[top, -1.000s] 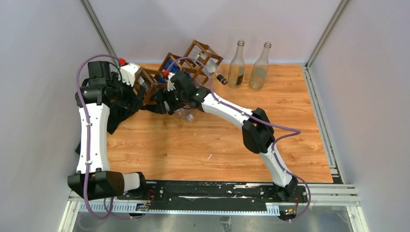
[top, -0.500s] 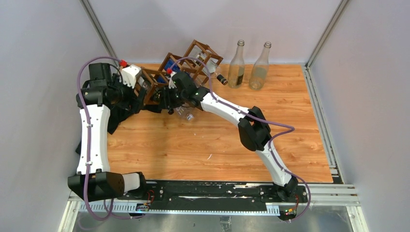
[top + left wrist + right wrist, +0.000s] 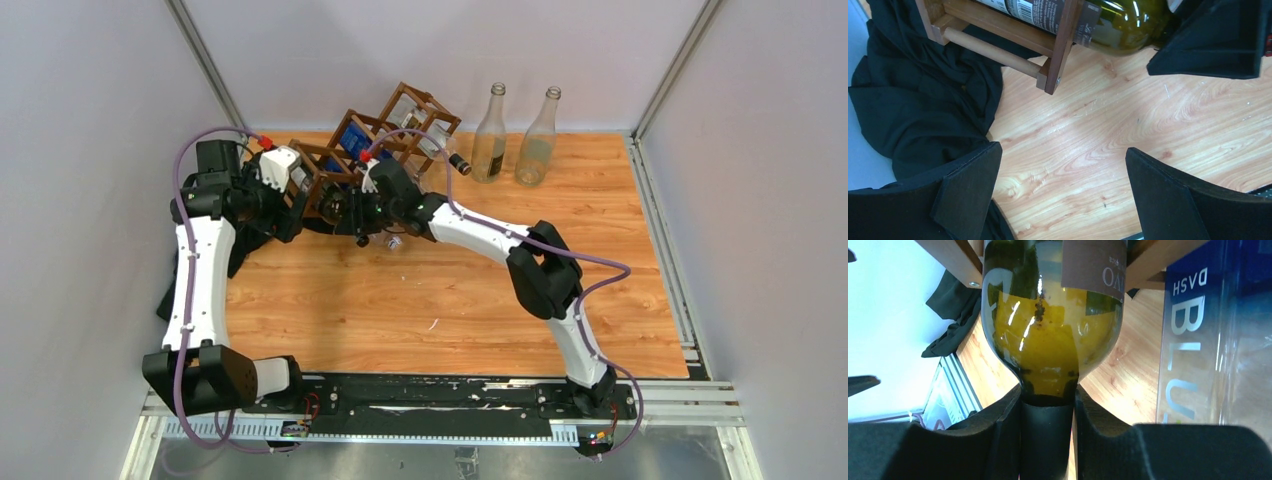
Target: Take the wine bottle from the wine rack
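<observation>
Green glass wine bottle [image 3: 1050, 340] lies in the wine rack [image 3: 1060, 50], but we have just clamped our right gripper [image 3: 1047, 407] onto its neck outside the rack, ready to pull, while our left gripper [image 3: 1063, 177] gapes beside the rack.

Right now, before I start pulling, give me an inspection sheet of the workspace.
Surface: wooden tabletop, bare in the middle, a few pale scuffs.
Job's things: wine rack at back left; green wine bottle lying in a cell, neck toward the arms.
Clutter: blue bottle and black-capped bottle in the rack; clear bottles upright at the back; black cloth on the left.
Grippers: right gripper shut on the green wine bottle's neck; left gripper open over bare wood by the rack's end.
Cables: purple cables looped along both arms.
Surroundings: grey walls, metal rails.
</observation>
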Robot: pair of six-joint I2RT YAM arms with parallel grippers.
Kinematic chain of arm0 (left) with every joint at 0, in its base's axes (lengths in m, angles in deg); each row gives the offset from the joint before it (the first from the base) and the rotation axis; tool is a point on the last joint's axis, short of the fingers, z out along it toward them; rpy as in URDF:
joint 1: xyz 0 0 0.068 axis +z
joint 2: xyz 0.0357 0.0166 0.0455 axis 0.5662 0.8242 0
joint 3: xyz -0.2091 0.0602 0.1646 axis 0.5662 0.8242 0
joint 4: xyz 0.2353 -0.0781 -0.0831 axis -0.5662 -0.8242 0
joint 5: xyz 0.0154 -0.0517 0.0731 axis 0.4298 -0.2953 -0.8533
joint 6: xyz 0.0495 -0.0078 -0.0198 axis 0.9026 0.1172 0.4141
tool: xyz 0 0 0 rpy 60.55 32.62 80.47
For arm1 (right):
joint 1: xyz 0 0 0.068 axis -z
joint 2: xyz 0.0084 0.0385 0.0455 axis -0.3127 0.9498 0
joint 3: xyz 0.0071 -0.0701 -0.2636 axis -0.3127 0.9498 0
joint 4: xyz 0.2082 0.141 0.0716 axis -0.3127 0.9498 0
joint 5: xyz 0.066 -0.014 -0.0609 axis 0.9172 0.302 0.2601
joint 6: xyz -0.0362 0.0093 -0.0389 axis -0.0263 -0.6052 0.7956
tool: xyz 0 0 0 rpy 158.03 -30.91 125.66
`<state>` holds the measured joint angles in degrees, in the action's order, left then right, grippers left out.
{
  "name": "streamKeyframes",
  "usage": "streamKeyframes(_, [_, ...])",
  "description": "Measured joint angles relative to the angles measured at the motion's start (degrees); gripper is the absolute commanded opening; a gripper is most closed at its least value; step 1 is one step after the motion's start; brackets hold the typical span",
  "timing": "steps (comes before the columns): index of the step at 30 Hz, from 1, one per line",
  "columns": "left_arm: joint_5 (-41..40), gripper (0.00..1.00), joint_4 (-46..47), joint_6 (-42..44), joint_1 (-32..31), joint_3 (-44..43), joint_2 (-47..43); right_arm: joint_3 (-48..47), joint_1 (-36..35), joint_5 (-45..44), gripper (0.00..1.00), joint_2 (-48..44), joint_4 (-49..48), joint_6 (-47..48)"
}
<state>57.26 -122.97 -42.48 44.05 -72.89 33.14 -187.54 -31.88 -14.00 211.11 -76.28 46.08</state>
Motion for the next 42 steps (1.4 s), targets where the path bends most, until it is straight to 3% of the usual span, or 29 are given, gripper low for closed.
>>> streamKeyframes(19, [-0.96, 1.0, 11.8, 1.14, 0.02, 5.92, 1.57, 22.18, -0.63, 1.09, 0.0, -19.19, -0.81, -1.27])
streamKeyframes(33, [1.95, 1.0, 8.87, 7.52, -0.35, 8.22, -5.64, 34.05, -1.16, 2.34, 0.0, -31.52, -0.48, -2.16])
streamKeyframes(42, [1.75, 1.0, 2.73, 14.34, -8.59, 8.26, -12.44, 40.83, -1.53, 3.32, 0.0, -42.21, 0.02, -2.08])
